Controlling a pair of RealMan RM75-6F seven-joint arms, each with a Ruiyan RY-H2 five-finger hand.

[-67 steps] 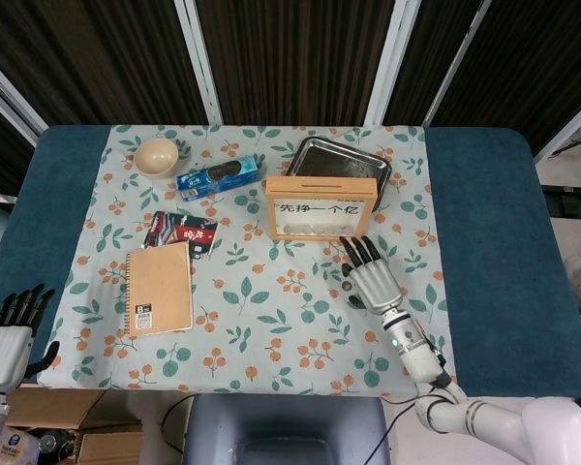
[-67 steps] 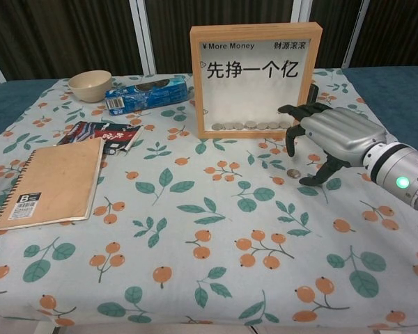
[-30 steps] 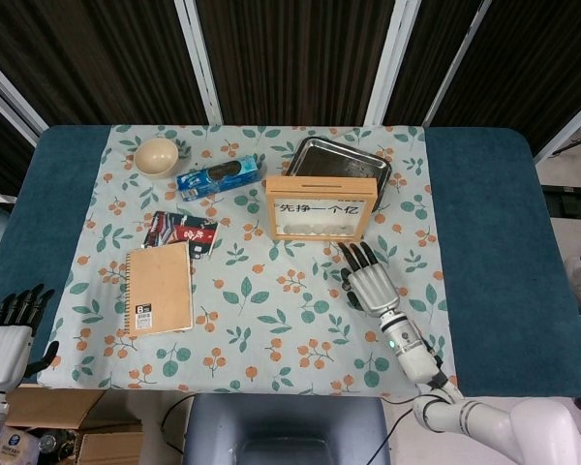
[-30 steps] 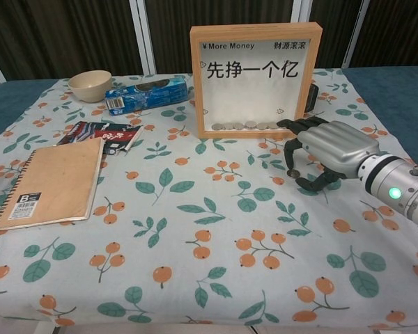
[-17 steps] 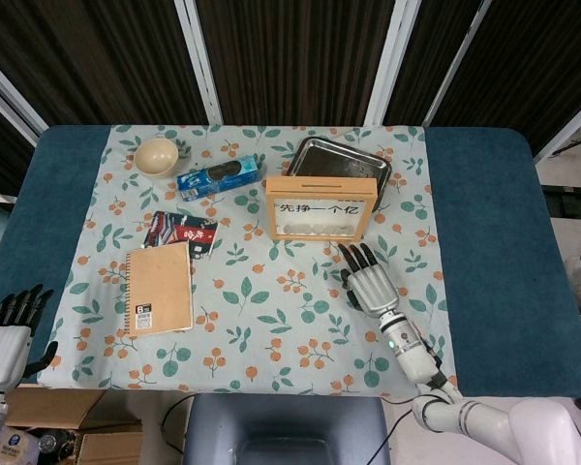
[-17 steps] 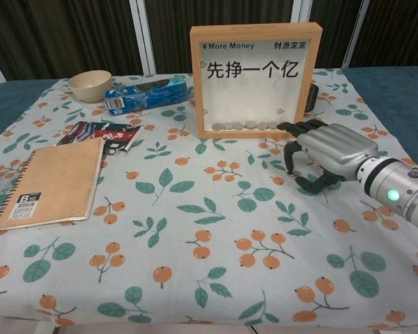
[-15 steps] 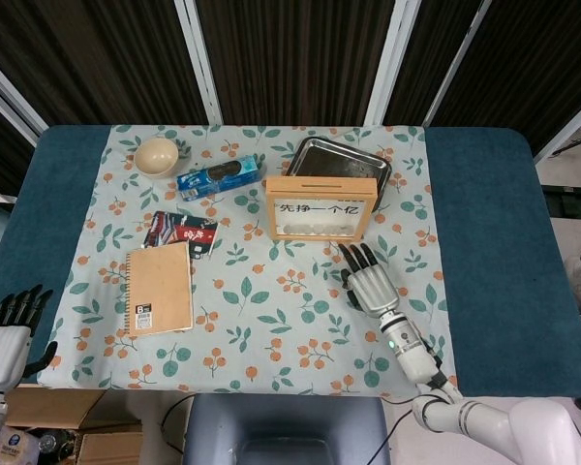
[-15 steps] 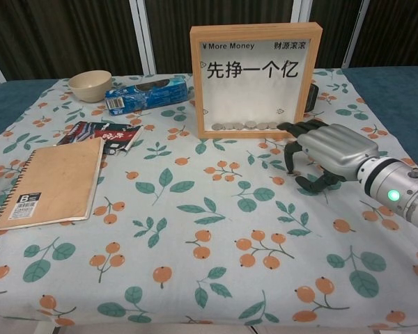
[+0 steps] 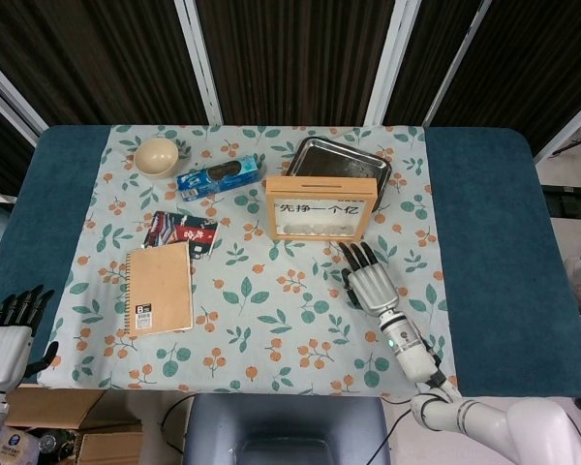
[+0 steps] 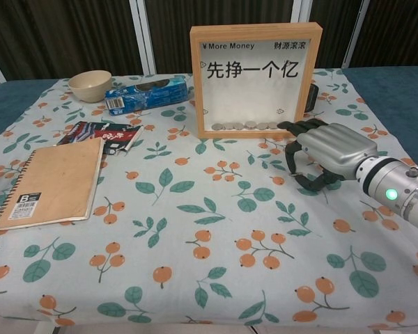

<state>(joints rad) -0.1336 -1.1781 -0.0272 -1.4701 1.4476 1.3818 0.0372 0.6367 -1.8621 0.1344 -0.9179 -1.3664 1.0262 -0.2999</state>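
Note:
My right hand (image 9: 371, 281) (image 10: 327, 149) is arched palm-down on the floral cloth, just in front of the right corner of the wooden money box (image 9: 321, 206) (image 10: 254, 80). Its fingertips (image 10: 290, 165) touch the cloth and the thumb curls underneath, its tip meeting the index fingertip. No coin shows under the hand; anything beneath the fingers is hidden. A row of coins (image 10: 247, 126) lies inside the box behind its clear front. My left hand (image 9: 8, 334) hangs off the table's near left corner with its fingers spread, holding nothing.
A metal tray (image 9: 339, 160) sits behind the box. On the left lie a bowl (image 9: 157, 155), a blue packet (image 9: 217, 178), a red-and-black packet (image 9: 181, 232) and a brown spiral notebook (image 9: 160, 288). Bare blue table (image 9: 484, 223) flanks the cloth.
My right hand has sunk and drawn slightly nearer; its fingertips now rest on the cloth where a loose coin showed 2.2 s ago. Over the last half second it has barely moved.

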